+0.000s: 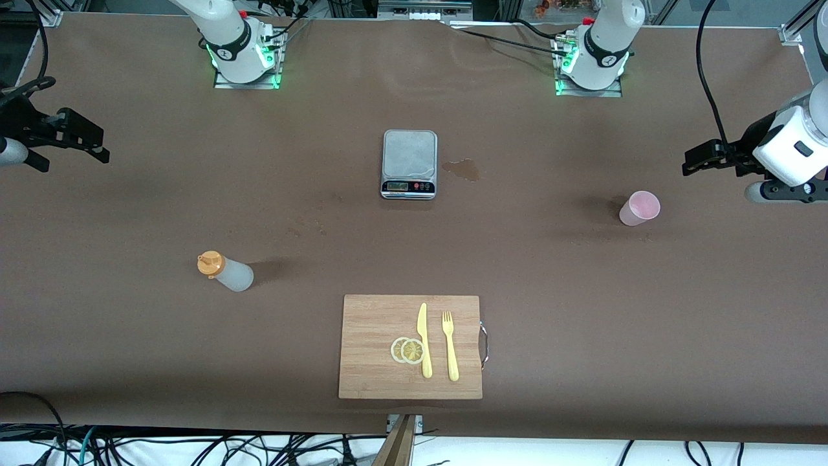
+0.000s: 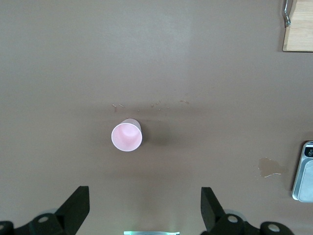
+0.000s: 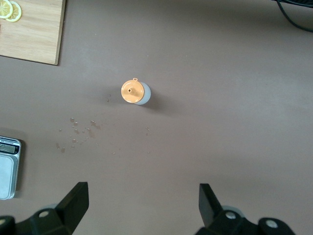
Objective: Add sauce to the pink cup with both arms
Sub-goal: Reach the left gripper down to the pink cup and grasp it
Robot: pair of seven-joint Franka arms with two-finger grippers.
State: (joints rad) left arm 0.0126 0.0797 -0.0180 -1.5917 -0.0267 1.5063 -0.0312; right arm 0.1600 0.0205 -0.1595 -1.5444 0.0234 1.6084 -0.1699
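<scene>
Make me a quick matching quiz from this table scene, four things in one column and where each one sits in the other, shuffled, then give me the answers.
Things:
1. sauce bottle
2. pink cup
3. kitchen scale
4. lemon slices

Places:
A. on the cutting board, beside the yellow knife
B. standing on the table toward the left arm's end
C. mid-table, farther from the front camera than the cutting board
D. standing on the table toward the right arm's end

Pairs: 1-D, 2-B, 3-C, 4-A
</scene>
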